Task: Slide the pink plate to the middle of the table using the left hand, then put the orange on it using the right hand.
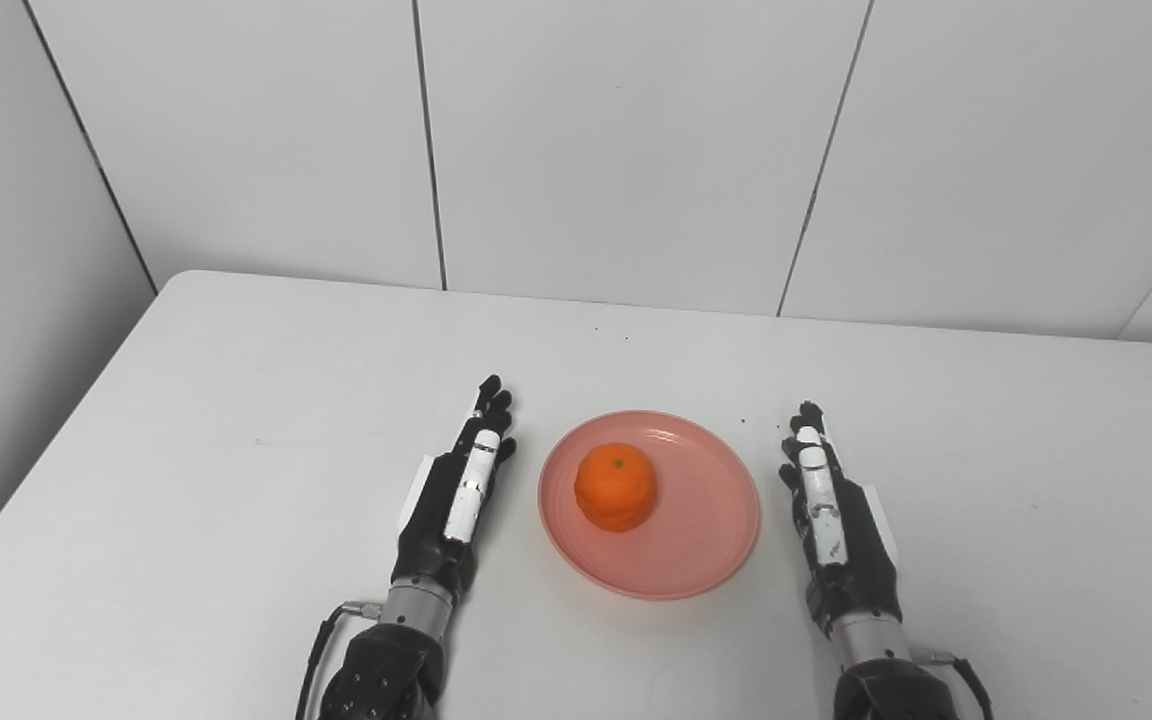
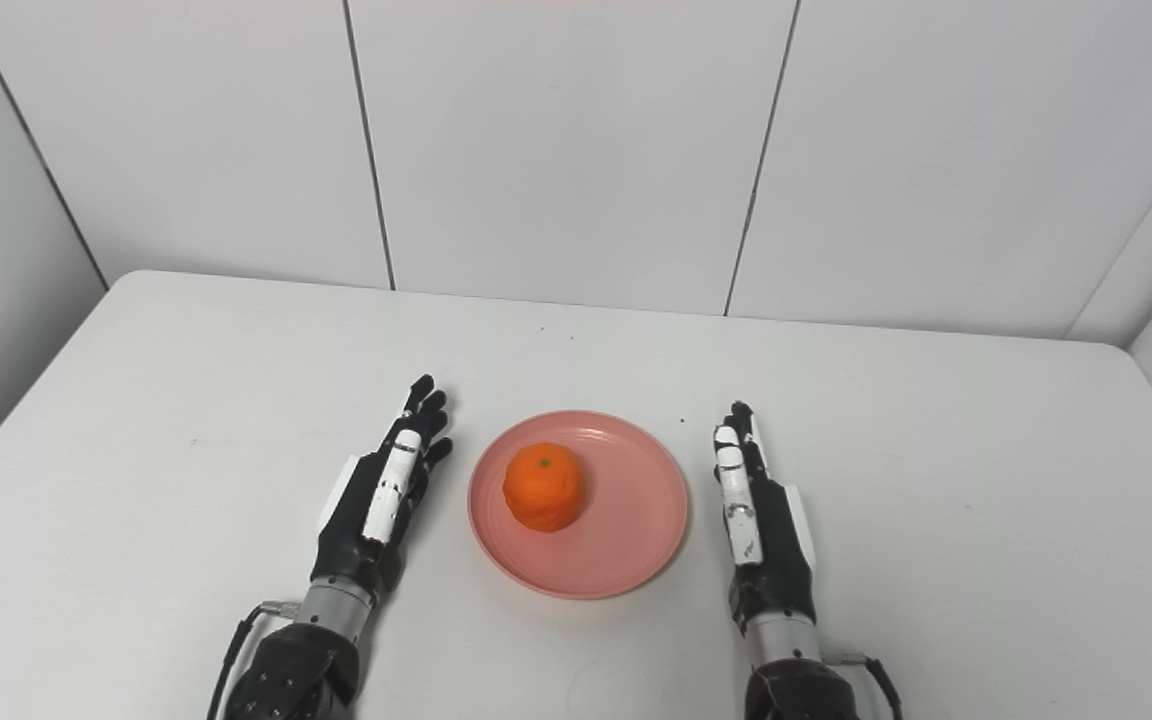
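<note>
resting on pink plate [image 1: 706, 540] – orange [image 1: 616, 487]; left hand [image 1: 456, 500], right hand [image 1: 836, 520] released – flanking.

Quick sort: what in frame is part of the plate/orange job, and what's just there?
Job:
- pink plate, mid-table
- orange, on the plate
- left hand, open, beside the plate
- right hand, open, on the plate's other side

Just there:
- table
- small dark specks near its far edge
- wall panels

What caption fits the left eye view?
Orange resting on the pink plate mid-table, left hand and right hand open on either side.
</note>
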Action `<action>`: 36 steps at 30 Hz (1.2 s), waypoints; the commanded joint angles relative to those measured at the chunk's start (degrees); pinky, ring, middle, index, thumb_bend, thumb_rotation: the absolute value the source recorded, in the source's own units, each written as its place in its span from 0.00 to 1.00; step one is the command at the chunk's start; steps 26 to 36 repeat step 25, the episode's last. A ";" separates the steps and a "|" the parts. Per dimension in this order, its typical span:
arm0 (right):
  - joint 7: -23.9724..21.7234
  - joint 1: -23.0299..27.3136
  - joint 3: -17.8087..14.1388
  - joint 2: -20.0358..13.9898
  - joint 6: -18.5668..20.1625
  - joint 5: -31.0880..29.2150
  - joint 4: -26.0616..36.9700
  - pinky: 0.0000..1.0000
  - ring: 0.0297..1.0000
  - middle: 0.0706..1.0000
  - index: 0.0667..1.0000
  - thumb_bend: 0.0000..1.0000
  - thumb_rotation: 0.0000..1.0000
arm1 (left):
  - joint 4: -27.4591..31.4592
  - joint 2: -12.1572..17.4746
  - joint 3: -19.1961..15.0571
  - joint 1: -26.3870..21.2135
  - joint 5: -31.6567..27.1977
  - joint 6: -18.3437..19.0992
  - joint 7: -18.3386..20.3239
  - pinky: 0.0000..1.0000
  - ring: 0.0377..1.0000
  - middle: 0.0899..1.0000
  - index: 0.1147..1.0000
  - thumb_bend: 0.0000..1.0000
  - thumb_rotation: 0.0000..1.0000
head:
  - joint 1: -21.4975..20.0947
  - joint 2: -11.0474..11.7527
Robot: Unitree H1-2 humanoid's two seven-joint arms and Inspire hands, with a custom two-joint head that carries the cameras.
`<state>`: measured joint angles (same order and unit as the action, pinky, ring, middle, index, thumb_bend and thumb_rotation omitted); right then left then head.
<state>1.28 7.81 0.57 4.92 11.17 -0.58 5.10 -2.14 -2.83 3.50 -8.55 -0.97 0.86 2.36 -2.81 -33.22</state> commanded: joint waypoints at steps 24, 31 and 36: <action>0.01 0.63 -0.59 0.28 0.47 -2.24 3.17 1.00 1.00 1.00 1.00 0.28 1.00 | 1.94 -0.86 0.06 -0.51 0.16 -1.39 -1.35 1.00 1.00 1.00 1.00 0.35 1.00 | 0.58 -0.36; -0.08 0.57 -0.40 0.09 0.20 -1.94 3.28 1.00 1.00 1.00 1.00 0.28 1.00 | 1.93 -0.86 -0.02 -0.49 0.07 -1.50 -1.36 1.00 1.00 1.00 1.00 0.35 1.00 | 0.56 -0.43; -0.08 0.57 -0.40 0.09 0.20 -1.94 3.28 1.00 1.00 1.00 1.00 0.28 1.00 | 1.93 -0.86 -0.02 -0.49 0.07 -1.50 -1.36 1.00 1.00 1.00 1.00 0.35 1.00 | 0.56 -0.43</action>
